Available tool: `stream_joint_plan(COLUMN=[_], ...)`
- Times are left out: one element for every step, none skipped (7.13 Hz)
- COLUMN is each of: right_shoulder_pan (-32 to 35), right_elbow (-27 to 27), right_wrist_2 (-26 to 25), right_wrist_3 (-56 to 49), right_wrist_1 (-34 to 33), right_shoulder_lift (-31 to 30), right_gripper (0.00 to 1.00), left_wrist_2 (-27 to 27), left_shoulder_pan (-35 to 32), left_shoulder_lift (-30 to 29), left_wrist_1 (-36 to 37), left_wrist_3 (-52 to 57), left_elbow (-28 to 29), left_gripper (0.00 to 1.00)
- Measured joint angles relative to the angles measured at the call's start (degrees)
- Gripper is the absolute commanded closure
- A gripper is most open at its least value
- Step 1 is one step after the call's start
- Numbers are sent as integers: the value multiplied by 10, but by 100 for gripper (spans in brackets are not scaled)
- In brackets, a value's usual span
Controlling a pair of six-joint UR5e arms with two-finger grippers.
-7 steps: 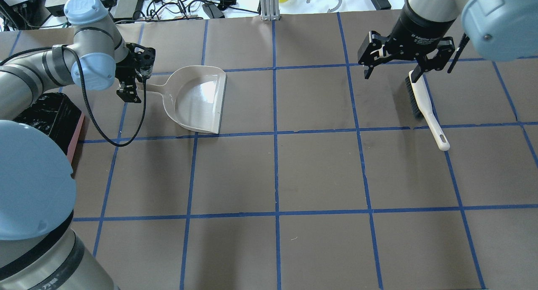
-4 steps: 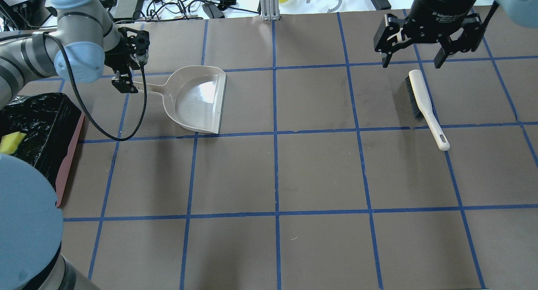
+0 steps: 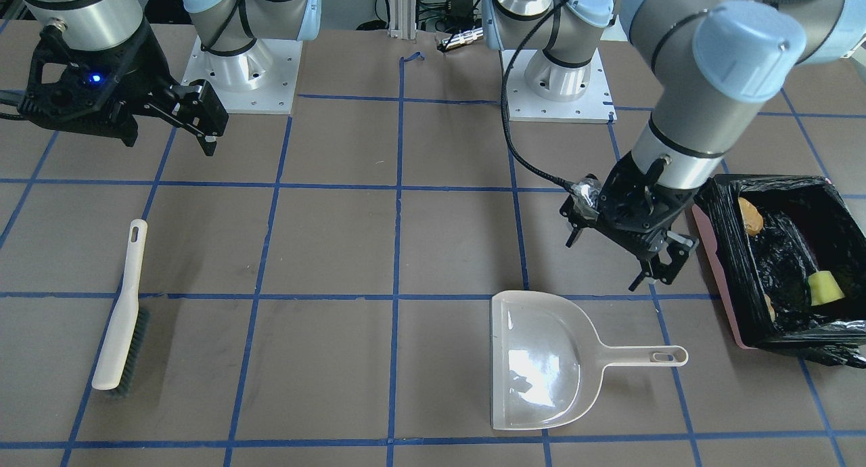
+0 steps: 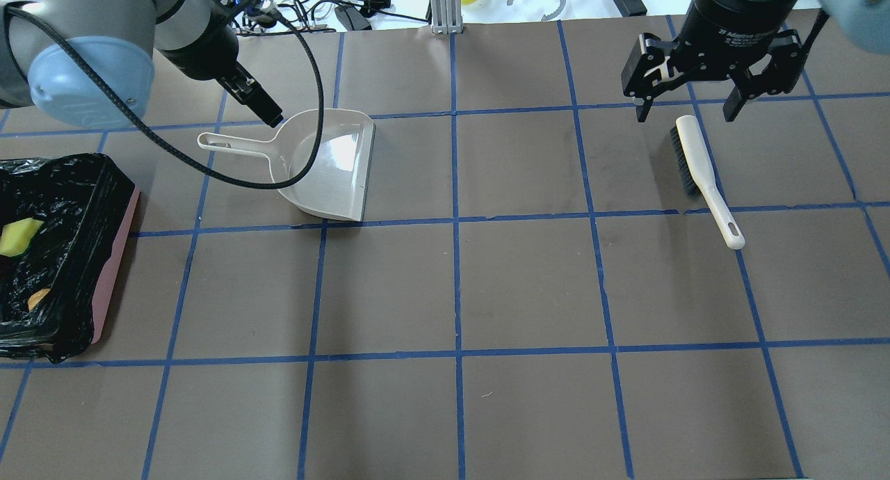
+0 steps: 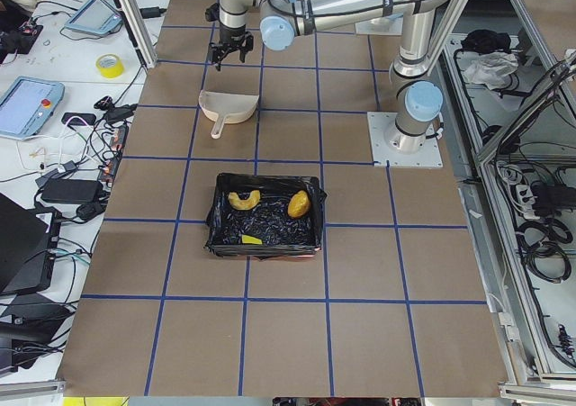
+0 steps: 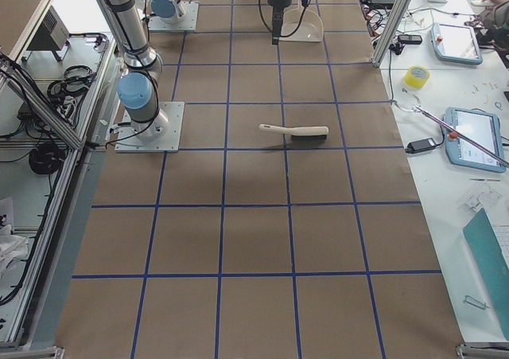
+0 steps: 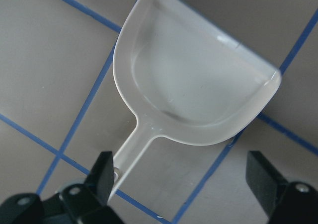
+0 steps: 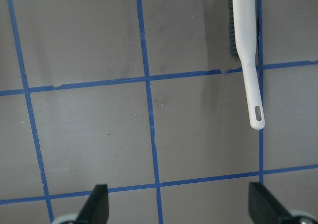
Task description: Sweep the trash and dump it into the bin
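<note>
three scraps [image 5: 299,204] lie in one bin [image 4: 117,257]; one dustpan [image 4: 327,167], one brush [image 4: 702,170] outside.

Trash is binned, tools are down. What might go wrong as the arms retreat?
The open left end effector hangs over the dustpan handle; a low sideways move may knock the dustpan.
Its cable crosses the dustpan's scoop in the overhead view and might snag it.
The open right end effector hangs near the brush and may clip it.

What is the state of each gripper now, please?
Left gripper: open, empty, over the dustpan.
Right gripper: open, empty, near the brush.
</note>
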Motion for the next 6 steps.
stream_joint_plan(right_shoulder_pan=[11,19,25,31,38,41], right_elbow=[-2,-6,-12,-17,-20,-24], right_wrist_2=[0,1,5,7,7,7], right_wrist_3=[2,2,-1,-3,-4,-4], right_wrist_1=[-6,-12,-15,-17,-18,-21], right_shoulder_lift=[0,-1,-2,-2,0,3], right_gripper=[0,0,0,0,0,1], left_wrist_2=[2,4,7,10,18,41], left_shoulder_pan=[-6,-9,-10,-10,-7,-3], left_shoulder_lift=[32,60,82,98,104,106], left_wrist_1=[-62,-119,-167,-206,-220,-214], left_wrist_3=[-115,-225,-330,-400,-429,-442], left_elbow=[2,4,3,4,7,10], left_gripper=[0,0,0,0,0,0])
